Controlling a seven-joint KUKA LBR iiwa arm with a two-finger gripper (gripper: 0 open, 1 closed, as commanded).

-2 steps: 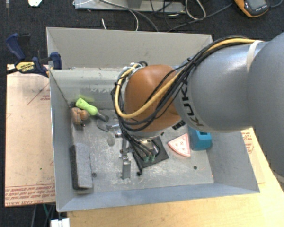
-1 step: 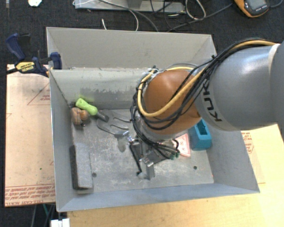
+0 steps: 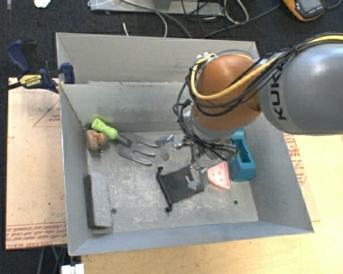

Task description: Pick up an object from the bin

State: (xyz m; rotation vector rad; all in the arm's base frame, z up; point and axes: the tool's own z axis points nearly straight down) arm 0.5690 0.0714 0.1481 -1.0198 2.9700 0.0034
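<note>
My gripper [image 3: 193, 174] hangs below the orange-domed wrist in the middle right of the bin. Its tip is down at the upper right edge of a flat black square piece [image 3: 176, 187] that lies tilted on the bin floor. Just right of it lies a pink and red wedge-shaped piece [image 3: 220, 176]. A blue block [image 3: 242, 157] lies along the right wall, partly under the wrist.
A garden fork with a green handle [image 3: 119, 140] lies at the left back, beside a brown knob-like thing [image 3: 93, 140]. A long grey and black block [image 3: 97, 202] lies along the left wall. Small metal bits [image 3: 170, 144] lie near the wrist.
</note>
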